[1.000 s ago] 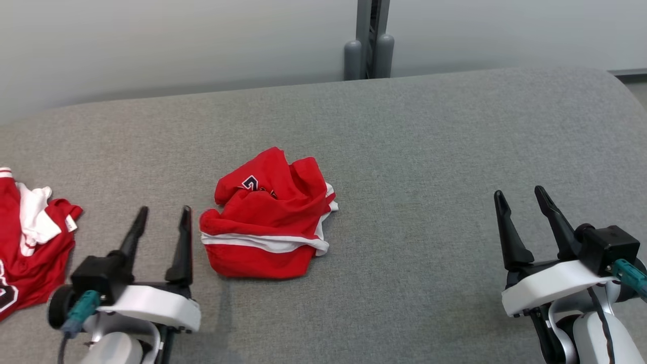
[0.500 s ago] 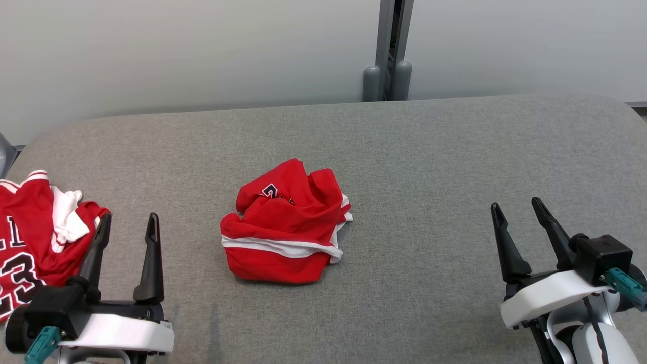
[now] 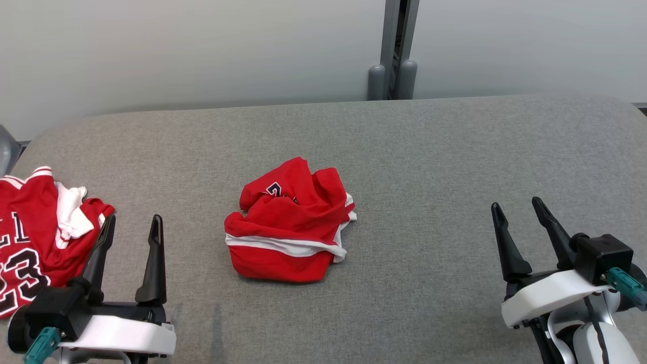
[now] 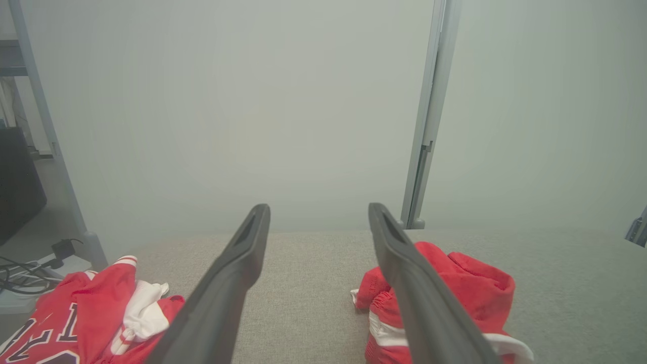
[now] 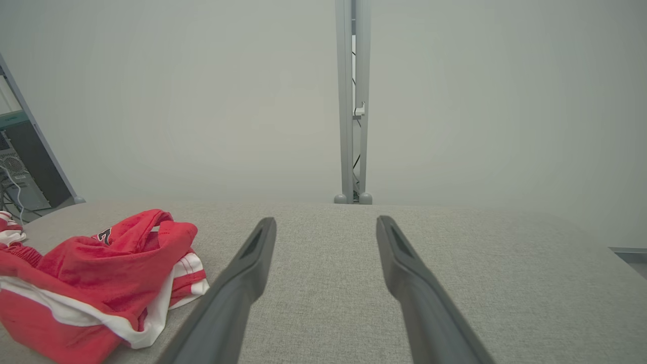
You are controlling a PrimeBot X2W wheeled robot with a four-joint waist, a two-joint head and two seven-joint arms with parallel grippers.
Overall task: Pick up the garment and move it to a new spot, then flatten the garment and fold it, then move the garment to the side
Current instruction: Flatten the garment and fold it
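A crumpled red garment (image 3: 290,225) with white trim and part of a dark number showing lies in a heap on the grey fabric tabletop (image 3: 429,151). No hand touches it.

The left hand (image 3: 134,218) hovers to the left of the garment, nearer the robot, with its two dark fingers spread wide and nothing between them. A second ago its inner finger stood just beside the garment's left edge. Now there is a clear strip of bare tabletop between them, and the hand sits closer to a second red jersey (image 3: 35,242), which lies well to the garment's left.

The right hand (image 3: 516,203) hovers well to the right of the garment, also fully spread and empty. Its pose looks the same as before.

The head view itself has shifted over the last second. The grey post (image 3: 393,50) behind the garment now sits further right in the picture, and more of the jersey shows, including a black 23. The garment keeps the same folds and shape as a second ago.

In the left wrist view, the garment sits partly behind the right-side finger.
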